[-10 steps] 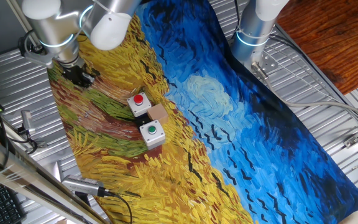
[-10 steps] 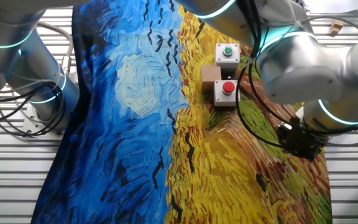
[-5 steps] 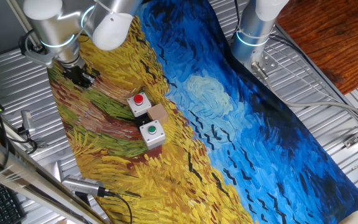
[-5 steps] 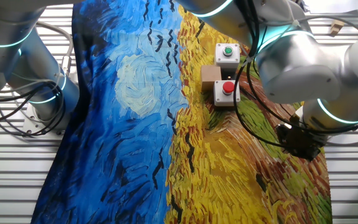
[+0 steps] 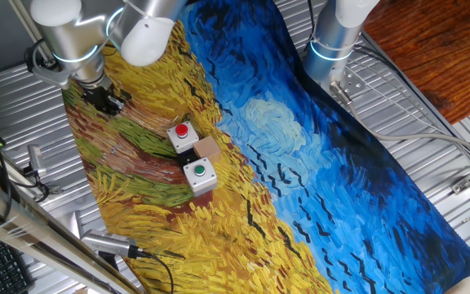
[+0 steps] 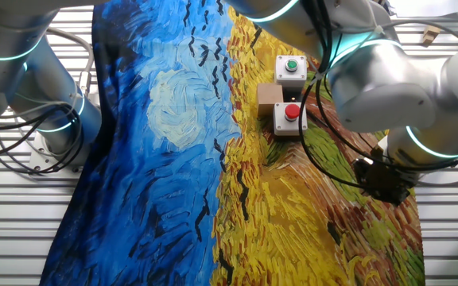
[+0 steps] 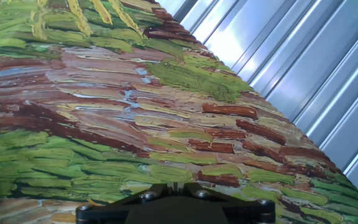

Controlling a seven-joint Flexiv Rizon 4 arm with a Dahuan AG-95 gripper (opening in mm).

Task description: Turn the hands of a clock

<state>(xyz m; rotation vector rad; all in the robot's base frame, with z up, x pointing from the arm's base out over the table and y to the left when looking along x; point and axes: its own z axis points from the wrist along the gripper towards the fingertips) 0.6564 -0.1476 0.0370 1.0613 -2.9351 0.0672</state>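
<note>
No clock face or clock hands show in any view. A small brown block [image 5: 209, 149] sits between two button boxes on the painted cloth; it also shows in the other fixed view [image 6: 269, 95]. Whether it is the clock I cannot tell. My gripper [image 5: 101, 97] is low over the yellow-green part of the cloth near its edge, well away from the block; it also shows in the other fixed view [image 6: 385, 181]. In the hand view my gripper [image 7: 174, 185] has its fingers pressed together with nothing between them, above green and brown brush strokes.
A grey box with a red button [image 5: 182, 134] and one with a green button [image 5: 199, 175] flank the block. A second arm's base [image 5: 331, 45] stands at the far side. Ribbed metal table [image 7: 303, 56] lies beyond the cloth edge. Tools lie at the near left [image 5: 108, 242].
</note>
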